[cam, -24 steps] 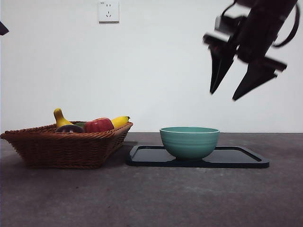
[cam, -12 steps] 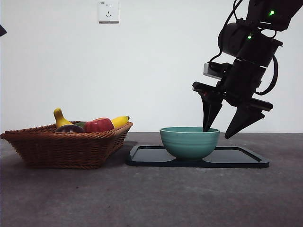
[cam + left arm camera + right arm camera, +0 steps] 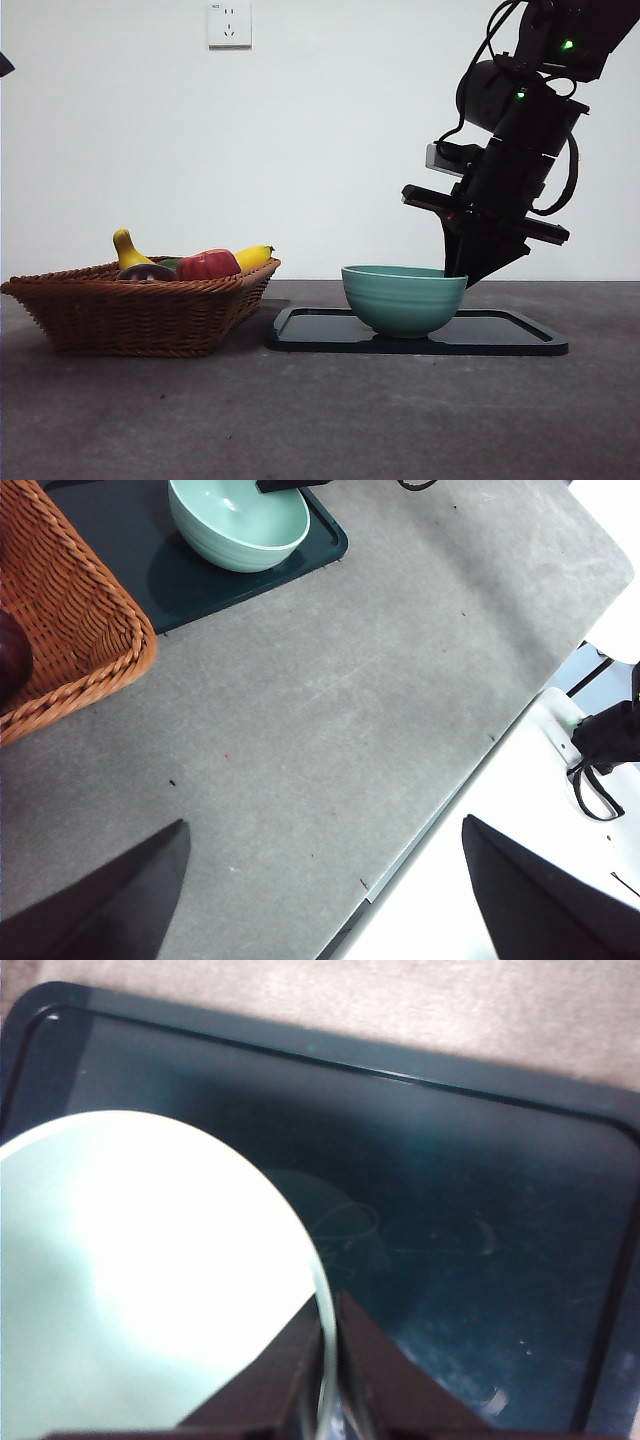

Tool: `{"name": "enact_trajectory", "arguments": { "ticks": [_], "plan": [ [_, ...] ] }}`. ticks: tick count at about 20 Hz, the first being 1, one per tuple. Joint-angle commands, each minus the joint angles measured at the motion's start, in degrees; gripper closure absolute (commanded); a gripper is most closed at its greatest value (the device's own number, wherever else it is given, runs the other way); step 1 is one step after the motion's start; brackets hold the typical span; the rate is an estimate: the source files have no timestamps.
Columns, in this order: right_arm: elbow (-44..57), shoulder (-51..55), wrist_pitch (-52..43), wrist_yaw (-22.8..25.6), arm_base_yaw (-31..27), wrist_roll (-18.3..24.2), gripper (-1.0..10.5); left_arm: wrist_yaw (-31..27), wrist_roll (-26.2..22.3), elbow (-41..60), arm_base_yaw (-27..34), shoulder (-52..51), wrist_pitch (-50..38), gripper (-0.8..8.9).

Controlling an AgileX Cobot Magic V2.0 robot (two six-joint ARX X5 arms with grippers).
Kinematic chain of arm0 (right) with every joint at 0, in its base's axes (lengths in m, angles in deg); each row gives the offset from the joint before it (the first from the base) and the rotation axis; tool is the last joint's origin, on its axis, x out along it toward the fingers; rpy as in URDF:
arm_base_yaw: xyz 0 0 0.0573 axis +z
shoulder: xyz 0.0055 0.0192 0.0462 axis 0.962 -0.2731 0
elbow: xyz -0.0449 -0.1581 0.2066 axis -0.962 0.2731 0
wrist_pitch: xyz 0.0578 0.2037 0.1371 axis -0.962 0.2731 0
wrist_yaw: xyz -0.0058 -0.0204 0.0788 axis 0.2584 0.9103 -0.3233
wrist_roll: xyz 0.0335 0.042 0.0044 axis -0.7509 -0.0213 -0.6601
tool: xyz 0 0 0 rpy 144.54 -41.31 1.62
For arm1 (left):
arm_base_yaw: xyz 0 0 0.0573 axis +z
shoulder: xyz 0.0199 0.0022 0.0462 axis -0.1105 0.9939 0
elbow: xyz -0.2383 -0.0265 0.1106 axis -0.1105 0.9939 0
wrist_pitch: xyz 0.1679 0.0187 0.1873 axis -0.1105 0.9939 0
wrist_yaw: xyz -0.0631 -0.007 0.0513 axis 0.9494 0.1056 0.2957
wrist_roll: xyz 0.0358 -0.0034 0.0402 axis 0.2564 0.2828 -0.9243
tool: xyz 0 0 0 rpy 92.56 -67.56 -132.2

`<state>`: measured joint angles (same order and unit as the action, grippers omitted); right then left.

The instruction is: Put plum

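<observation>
The plum (image 3: 148, 271) shows as a dark round fruit low in the wicker basket (image 3: 130, 312) at the left; in the left wrist view the plum (image 3: 10, 660) peeks out at the basket's (image 3: 75, 620) edge. My right gripper (image 3: 458, 270) is over at the teal bowl (image 3: 404, 298), far from the plum, shut on the bowl's right rim. In the right wrist view the right gripper (image 3: 328, 1305) pinches the rim of the bowl (image 3: 150, 1270), one jaw inside and one outside. My left gripper (image 3: 320, 900) hangs open above bare table and holds nothing.
The bowl rests on a black tray (image 3: 505, 342) right of the basket. Beside the plum in the basket lie a red fruit (image 3: 208, 265), a banana (image 3: 254, 256) and a yellow gourd (image 3: 127, 250). The table's edge (image 3: 440, 810) runs near my left gripper.
The right gripper came down from high above, closed its jaws on the bowl's right rim, and the bowl shifted slightly to the right. The basket and fruit have not moved.
</observation>
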<state>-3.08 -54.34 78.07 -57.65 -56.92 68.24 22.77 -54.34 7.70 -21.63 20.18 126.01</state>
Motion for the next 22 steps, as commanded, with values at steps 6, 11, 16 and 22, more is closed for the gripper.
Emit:
{"name": "enact_trajectory", "arguments": {
  "ticks": [6, 11, 16, 22],
  "plan": [
    [-1.4, 12.1, 3.9, -0.2, 0.3, 0.5, 9.4, 0.2, -0.7, -0.5, -0.2, 0.3, -0.2, 3.81],
    [-1.2, 22.8, 14.3, 0.0, 1.9, 4.0, 9.4, 0.2, -0.7, -0.5, -0.2, 0.3, -0.3, 3.81],
    [2.7, 33.1, 19.4, 0.0, 5.1, 4.2, 9.4, 0.2, -0.7, -0.5, -0.2, 0.3, -0.2, 3.81],
    [16.1, 38.6, 14.7, 3.0, 11.1, 3.4, 9.4, 0.2, -0.7, -0.5, -0.2, 0.3, -0.3, 3.81]
  ]
}}
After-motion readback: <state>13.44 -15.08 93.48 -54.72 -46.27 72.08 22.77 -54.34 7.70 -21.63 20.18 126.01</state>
